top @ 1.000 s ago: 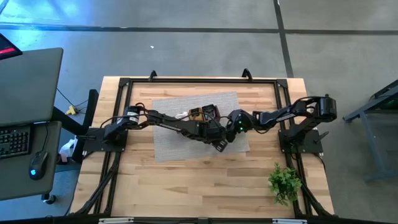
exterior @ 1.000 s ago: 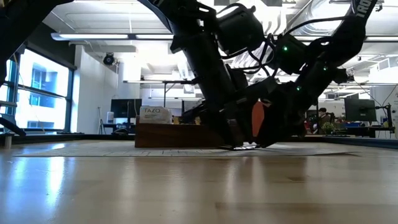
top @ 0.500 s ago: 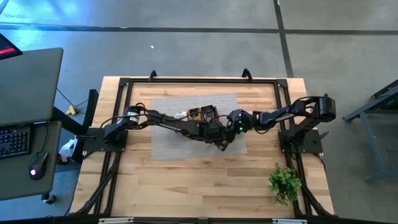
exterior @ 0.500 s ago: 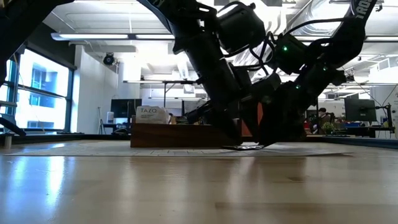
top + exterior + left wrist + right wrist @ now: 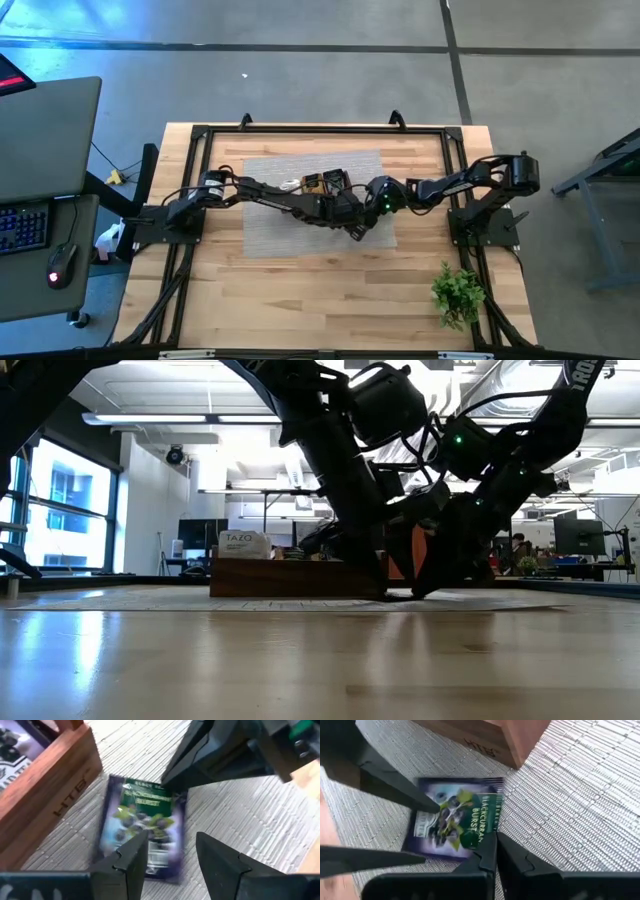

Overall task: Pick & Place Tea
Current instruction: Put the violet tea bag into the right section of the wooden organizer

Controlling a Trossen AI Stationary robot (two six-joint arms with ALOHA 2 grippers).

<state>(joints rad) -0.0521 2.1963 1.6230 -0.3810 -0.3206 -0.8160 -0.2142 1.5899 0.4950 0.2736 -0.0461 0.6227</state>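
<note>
A purple-and-green tea sachet (image 5: 455, 817) lies face up on the grey woven mat (image 5: 280, 230), just beside the brown wooden tray (image 5: 495, 735). My right gripper (image 5: 495, 840) is shut at the sachet's edge. My left gripper (image 5: 170, 852) stands open over the sachet's (image 5: 142, 827) opposite end. One of its fingertips (image 5: 432, 806) hangs over the printed face and the other (image 5: 417, 857) hangs over the bare mat beside the sachet's side edge. In the high view both grippers meet near the mat's right part (image 5: 357, 228). My right gripper is shut on the sachet's side edge (image 5: 489, 832), close to one corner. The edge runs into the seam between the two fingertips. The fingers slant down from the table's right side. The rest of the sachet lies flat on the mat. My left gripper: whether its fingertip touches the sachet's face I cannot tell.
The wooden tray (image 5: 325, 182) holds other sachets, and a white TAZO one (image 5: 245, 543) stands up above its wall. A small green plant (image 5: 458, 292) stands at the near right. Bare wood table (image 5: 300, 300) lies toward the near edge.
My right gripper has shut at the sachet's edge while staying in place. Both wrists have tipped a little. Half a second ago the low view showed the sachet's flat edge just above the mat; now it shows none of it.
</note>
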